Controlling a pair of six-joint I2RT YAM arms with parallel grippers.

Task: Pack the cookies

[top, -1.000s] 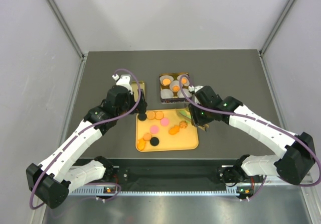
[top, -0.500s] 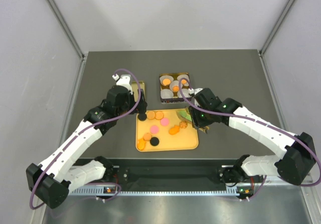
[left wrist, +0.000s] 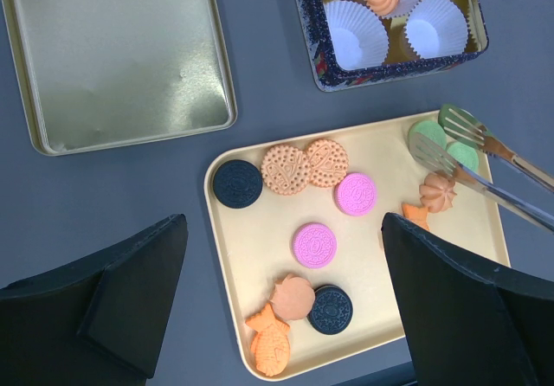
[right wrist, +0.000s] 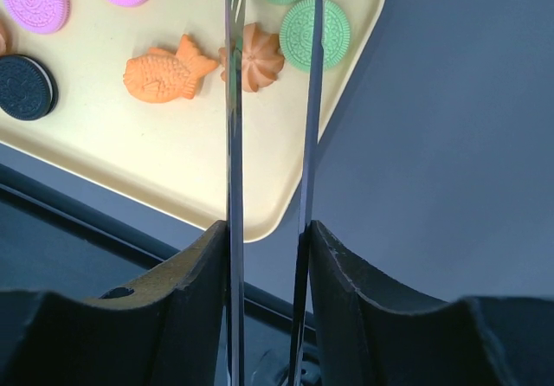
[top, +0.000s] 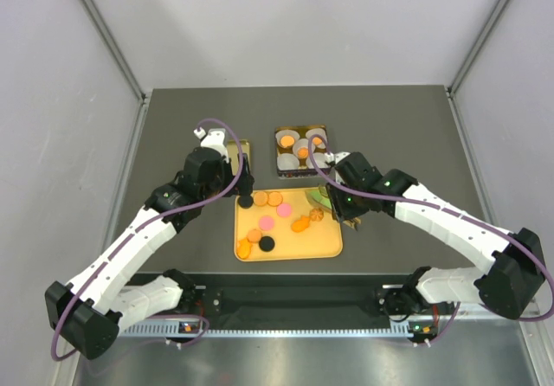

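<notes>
The cookies lie on a yellow tray point(top: 303, 243): black point(left wrist: 237, 183), tan point(left wrist: 286, 170), pink point(left wrist: 314, 245), a fish shape point(left wrist: 270, 347), green point(right wrist: 316, 33) and an orange swirl point(right wrist: 257, 57). My right gripper point(right wrist: 268, 230) is shut on metal tongs point(right wrist: 234, 144). The two tong blades stand apart over the green cookies and the swirl at the tray's right end, with nothing gripped between them. My left gripper point(left wrist: 284, 221) hangs open above the tray's left half and holds nothing. In the top view, the left gripper point(top: 247, 187) is at the tray's far left corner.
A dark patterned tin point(left wrist: 389, 66) behind the tray holds white paper cups point(left wrist: 357, 35), some with orange cookies in them. Its gold lid point(left wrist: 121, 57) lies upside down to the left. Grey walls enclose the table.
The right arm with the tongs has stayed nearly still over the tray's right end. The left arm has not moved.
</notes>
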